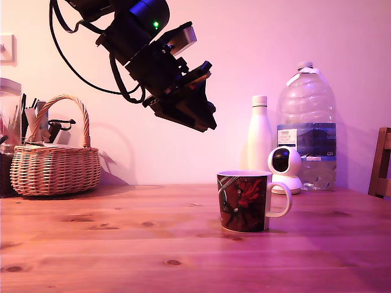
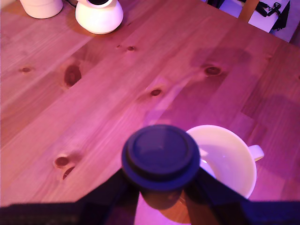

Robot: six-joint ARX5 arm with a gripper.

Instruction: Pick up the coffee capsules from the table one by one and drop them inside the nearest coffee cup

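My gripper (image 1: 204, 119) hangs well above the wooden table (image 1: 122, 244), up and toward the exterior view's left of the coffee cup (image 1: 244, 200). In the wrist view the gripper (image 2: 161, 185) is shut on a dark round coffee capsule (image 2: 161, 154), whose flat face points at the camera. The cup (image 2: 229, 159) shows its white inside just behind the capsule, with the handle (image 2: 255, 151) sticking out. The mug has a red-and-black print and a white handle (image 1: 280, 200). No other capsules show on the table.
A wicker basket (image 1: 55, 162) with utensils stands at the exterior view's left. Behind the cup are a white bottle (image 1: 259, 137), a small round white camera (image 1: 285, 168) and a large water bottle (image 1: 306, 125). A chair back (image 1: 382, 162) rises at the right edge.
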